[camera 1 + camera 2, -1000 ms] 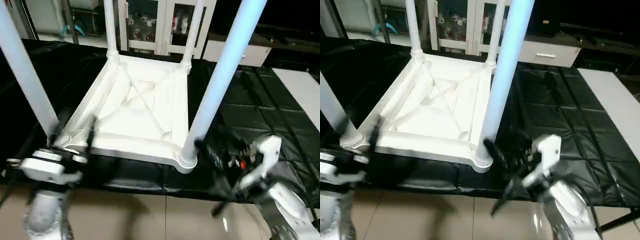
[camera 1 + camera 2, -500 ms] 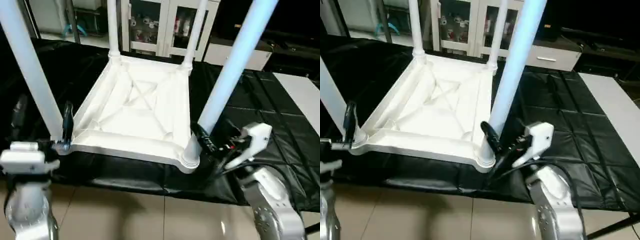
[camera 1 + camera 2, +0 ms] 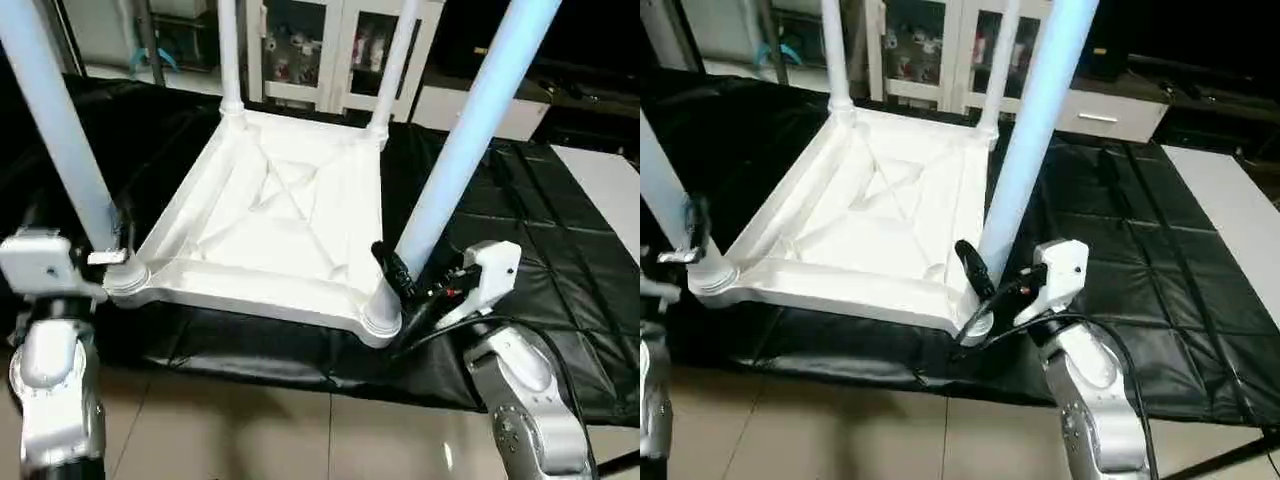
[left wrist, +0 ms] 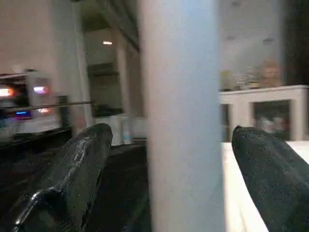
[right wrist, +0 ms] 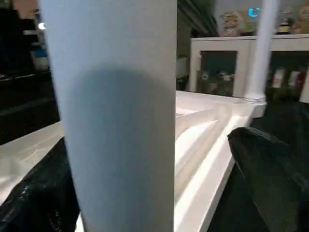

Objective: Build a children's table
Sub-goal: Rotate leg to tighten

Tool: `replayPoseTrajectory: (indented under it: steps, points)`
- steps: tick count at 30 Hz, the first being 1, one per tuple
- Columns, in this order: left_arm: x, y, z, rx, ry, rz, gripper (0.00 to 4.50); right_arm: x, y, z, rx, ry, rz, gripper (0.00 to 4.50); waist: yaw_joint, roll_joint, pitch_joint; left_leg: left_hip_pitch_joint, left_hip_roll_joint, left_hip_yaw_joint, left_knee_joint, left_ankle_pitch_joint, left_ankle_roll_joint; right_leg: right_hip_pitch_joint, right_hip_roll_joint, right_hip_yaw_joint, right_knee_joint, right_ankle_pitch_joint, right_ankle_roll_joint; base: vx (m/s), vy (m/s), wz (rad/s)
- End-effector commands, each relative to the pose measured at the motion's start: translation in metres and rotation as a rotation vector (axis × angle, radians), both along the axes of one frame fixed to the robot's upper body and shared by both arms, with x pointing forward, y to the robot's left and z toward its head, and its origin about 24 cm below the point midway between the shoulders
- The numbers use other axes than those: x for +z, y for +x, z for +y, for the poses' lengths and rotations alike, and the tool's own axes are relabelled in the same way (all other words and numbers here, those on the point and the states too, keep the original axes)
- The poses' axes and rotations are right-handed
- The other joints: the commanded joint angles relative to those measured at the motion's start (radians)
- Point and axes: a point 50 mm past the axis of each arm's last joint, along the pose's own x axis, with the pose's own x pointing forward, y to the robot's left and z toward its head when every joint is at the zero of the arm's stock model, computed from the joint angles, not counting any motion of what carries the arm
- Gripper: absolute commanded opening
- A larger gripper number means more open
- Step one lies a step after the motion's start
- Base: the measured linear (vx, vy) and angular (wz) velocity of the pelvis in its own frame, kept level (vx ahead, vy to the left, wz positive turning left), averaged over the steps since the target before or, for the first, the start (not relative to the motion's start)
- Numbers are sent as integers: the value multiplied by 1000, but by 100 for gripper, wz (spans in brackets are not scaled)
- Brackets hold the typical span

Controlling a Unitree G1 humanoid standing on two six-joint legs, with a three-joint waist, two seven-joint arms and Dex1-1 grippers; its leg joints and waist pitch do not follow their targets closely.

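The children's table (image 3: 270, 230) lies upside down on a black mat, its X-ribbed underside facing up. All its white legs stand upright in the corner sockets: near-left leg (image 3: 60, 130), near-right leg (image 3: 460, 140), and two far legs (image 3: 229, 50) (image 3: 395, 60). My left gripper (image 3: 108, 228) straddles the near-left leg just above its socket. It is open, with a gap to each black finger (image 4: 82, 164) in the left wrist view. My right gripper (image 3: 398, 295) is open around the foot of the near-right leg (image 5: 120, 111).
The black mat (image 3: 520, 230) covers the work table, whose front edge runs just below the near sockets, with tiled floor (image 3: 300, 430) beyond. A white glass-door cabinet (image 3: 310, 50) and a low drawer unit (image 3: 500, 110) stand behind. A white surface (image 3: 610, 180) lies at the right.
My right gripper moved in from the lower right to straddle the near-right leg's foot. My left gripper moved to the near-left leg and its fingers spread wider. The head camera shifted slightly.
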Motion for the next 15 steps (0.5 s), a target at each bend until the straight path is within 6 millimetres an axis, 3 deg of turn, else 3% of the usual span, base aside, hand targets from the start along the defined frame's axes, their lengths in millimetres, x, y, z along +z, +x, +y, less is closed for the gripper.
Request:
replayPoseTrajectory:
  steps: [1, 4, 8, 9, 11, 12, 13, 15]
  points:
    - [-3, 6, -8, -73, -12, 33, 446, 2, 6, -13, -88, 6, 8, 450, 0, 29, -41, 16, 9, 1, -93, -400, -29, 29, -9, 18, -55, -270, -122, 0, 0, 0]
    - [-4, 9, -15, -140, -28, 57, 446, 1, 8, -19, -133, 19, 19, 450, 1, 29, -39, 18, 8, 2, -93, -428, -33, 27, -10, 20, -61, -318, -109, 0, 0, 0]
    - [-8, 13, -26, -226, -36, 99, 446, -1, 8, -27, -181, 59, 42, 450, 0, 29, -41, 14, 8, 0, -94, -407, -35, 31, -10, 21, -59, -303, -105, 0, 0, 0]
    - [-9, 13, -27, -230, -36, 103, 450, -2, 8, -27, -184, 62, 43, 422, 1, 30, -41, 14, 8, 0, -94, -405, -36, 31, -10, 22, -58, -299, -107, 0, 0, 0]
    - [-11, 14, -30, -249, -39, 128, 450, -2, 8, -29, -200, 73, 48, 413, 0, 29, -42, 13, 8, 0, -94, -395, -33, 33, -10, 22, -57, -289, -109, 0, 0, 0]
    - [-13, 15, -32, -256, -38, 144, 450, -2, 8, -30, -205, 87, 50, 403, 0, 33, -42, 14, 8, 0, -93, -386, -33, 33, -9, 22, -56, -275, -112, 0, 0, 0]
    - [-15, 17, -33, -261, -38, 163, 421, -1, 8, -31, -210, 96, 51, 389, 0, 32, -42, 14, 8, 1, -93, -385, -33, 32, -7, 22, -56, -270, -113, 0, 0, 0]
    - [-16, 20, -37, -263, -42, 179, 414, 0, 8, -33, -215, 110, 55, 382, -1, 32, -41, 15, 8, 2, -92, -390, -32, 32, -6, 22, -57, -276, -113, 0, 0, 0]
